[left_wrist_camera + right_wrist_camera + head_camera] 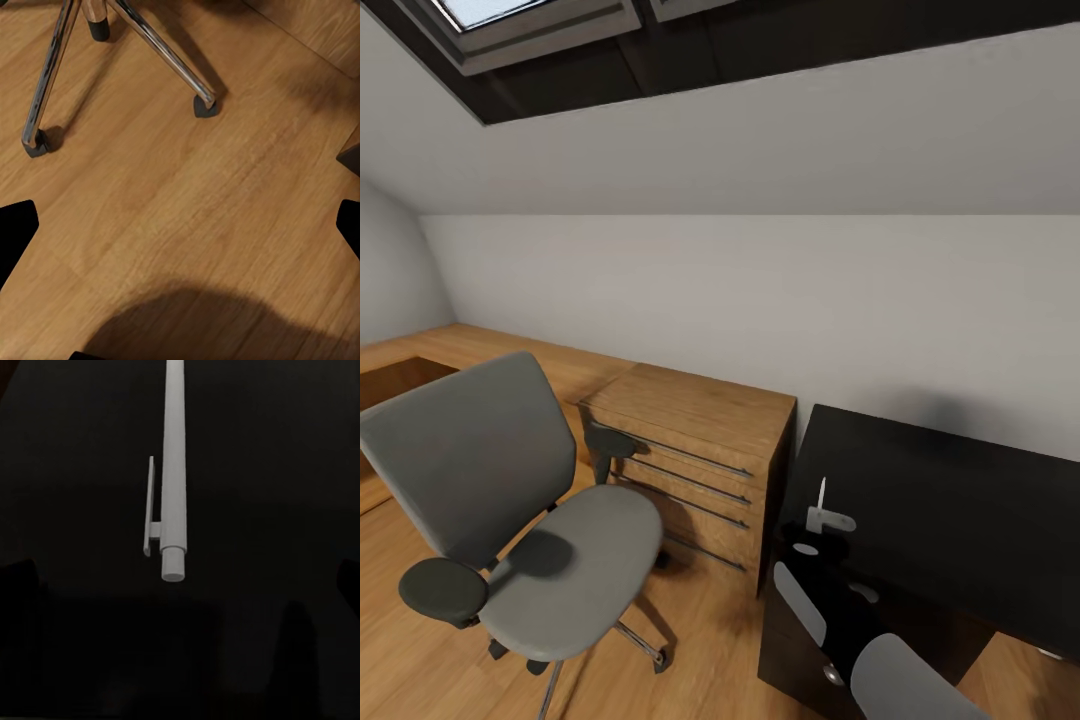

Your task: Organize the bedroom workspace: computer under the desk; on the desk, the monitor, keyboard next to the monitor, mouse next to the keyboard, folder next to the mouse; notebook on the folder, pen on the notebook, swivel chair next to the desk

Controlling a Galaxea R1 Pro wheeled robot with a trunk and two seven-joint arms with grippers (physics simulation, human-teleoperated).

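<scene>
The right gripper (822, 520) is open above the pen (173, 472) near the bench's (960, 500) left edge; the left gripper's state cannot be told.

Light-wood drawer chest (695, 455) beneath a skylight (520, 20).

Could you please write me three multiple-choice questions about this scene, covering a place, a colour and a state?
1. Where is the pen?
A. On the chair seat
B. At the black desk top
C. On the wooden floor

2. What colour is the chair's upholstery?
A. Grey
B. Red
C. Blue

3. How is the left gripper?
A. Shut on a chair leg
B. Shut on nothing
C. Open

Answers:
1 B: the pen shows against the desk top.
2 A: the chair has a grey seat and back.
3 C: the left gripper has its fingertips far apart, with bare floor between.
</scene>
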